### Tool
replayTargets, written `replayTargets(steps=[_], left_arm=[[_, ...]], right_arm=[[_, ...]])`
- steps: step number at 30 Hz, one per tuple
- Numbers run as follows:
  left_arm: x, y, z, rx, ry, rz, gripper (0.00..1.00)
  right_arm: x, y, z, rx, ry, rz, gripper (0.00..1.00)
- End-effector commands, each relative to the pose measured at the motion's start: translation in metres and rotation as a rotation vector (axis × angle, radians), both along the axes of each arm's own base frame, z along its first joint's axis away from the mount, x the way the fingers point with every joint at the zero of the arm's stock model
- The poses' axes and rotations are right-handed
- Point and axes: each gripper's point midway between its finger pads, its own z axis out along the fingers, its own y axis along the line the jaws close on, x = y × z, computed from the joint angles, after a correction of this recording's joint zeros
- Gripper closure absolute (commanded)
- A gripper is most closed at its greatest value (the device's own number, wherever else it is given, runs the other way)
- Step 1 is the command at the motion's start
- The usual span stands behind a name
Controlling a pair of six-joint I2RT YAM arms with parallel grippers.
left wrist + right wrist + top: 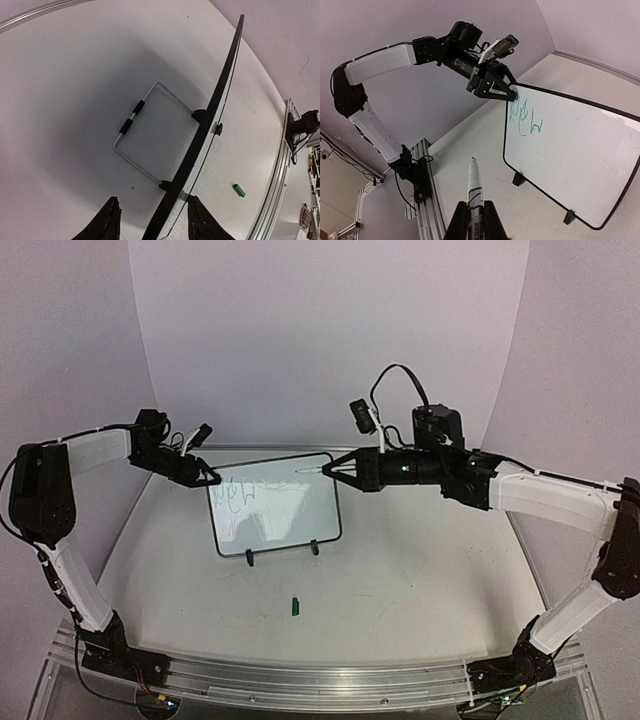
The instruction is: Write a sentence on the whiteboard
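Clamped on a left-pointing marker [311, 469], the right gripper [330, 468] hovers before the whiteboard [290, 515] at its upper right; the part-open left gripper [211, 478] straddles its upper left corner.

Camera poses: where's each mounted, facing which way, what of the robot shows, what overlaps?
Top external: above and behind the bases, facing forward-down at the whiteboard; both arms, left hand, right hand show.
Left wrist: on the left arm, looking down over the board's top edge at its wire stand; own fingers straddle it.
Right wrist: behind the held marker, facing the board's front and green scrawl; own fingers, left arm show.
Shared: green cap in top and left wrist.
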Motion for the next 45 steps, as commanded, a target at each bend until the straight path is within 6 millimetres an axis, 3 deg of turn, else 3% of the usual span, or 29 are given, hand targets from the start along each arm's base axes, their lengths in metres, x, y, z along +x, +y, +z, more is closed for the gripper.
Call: replayTargets(steps=[1,13,28,36,45], left_arm=[[-0.004,-0.005,0.019,-0.049,-0.03,-0.057,0.64],[-0.018,-0.004,0.012,-0.029,0.0,-0.081,0.85],[-0.041,-0.002,-0.004,-0.012,-0.038,-0.138,0.98],[-0.053,-0.007,0.007,-0.055,-0.016,-0.161,1.0],[-0.057,-0.005,0.002,-0.041,0.018,-0.165,1.0]], right_arm=[[-0.015,0.003,0.014,0.051,-0.018,0.076,1.0],[-0.017,0.009,-0.004,0.042,0.018,0.114,1.0],[-0.012,0.012,-0.027,0.007,0.041,0.11,1.0],[0.007,0.012,-0.034,-0.026,0.016,-0.021,1.0],[0.035,0.015,-0.043,-0.049,0.033,-0.147,1.0]])
